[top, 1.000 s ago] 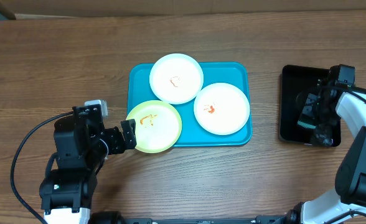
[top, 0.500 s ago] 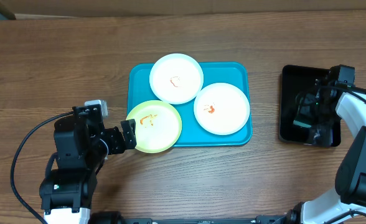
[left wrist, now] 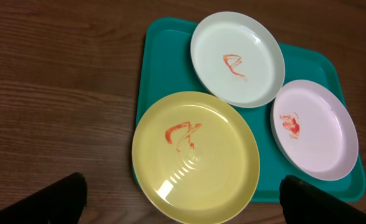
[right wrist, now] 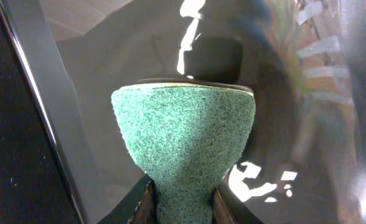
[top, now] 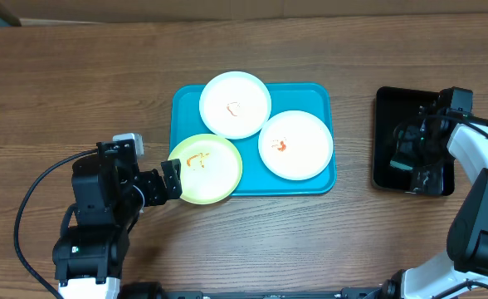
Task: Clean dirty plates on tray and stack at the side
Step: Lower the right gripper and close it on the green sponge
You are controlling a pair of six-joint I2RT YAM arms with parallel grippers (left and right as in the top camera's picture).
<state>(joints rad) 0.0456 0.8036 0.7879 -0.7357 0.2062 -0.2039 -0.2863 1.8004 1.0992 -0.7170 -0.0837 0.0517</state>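
Green sponge [top: 403, 164] pinched by right gripper [top: 413, 158] over black tray [top: 383, 116]; blue tray [top: 320, 93] well to its left. Left gripper [top: 171, 179] just beside yellow plate [top: 211, 170], nearer arm.
Left wrist: gripper spread wide, yellow plate straight ahead, white plates [left wrist: 238, 59] beyond.
Right wrist: sponge squeezed between fingers [right wrist: 143, 203].

The sponge [right wrist: 183, 137] — foot cut off (bottom edge).

The right pincer [right wrist: 183, 208] has closed in further, its fingers now pinching the narrow end of the green sponge [right wrist: 183, 137] over the black tray [top: 385, 133] at far right
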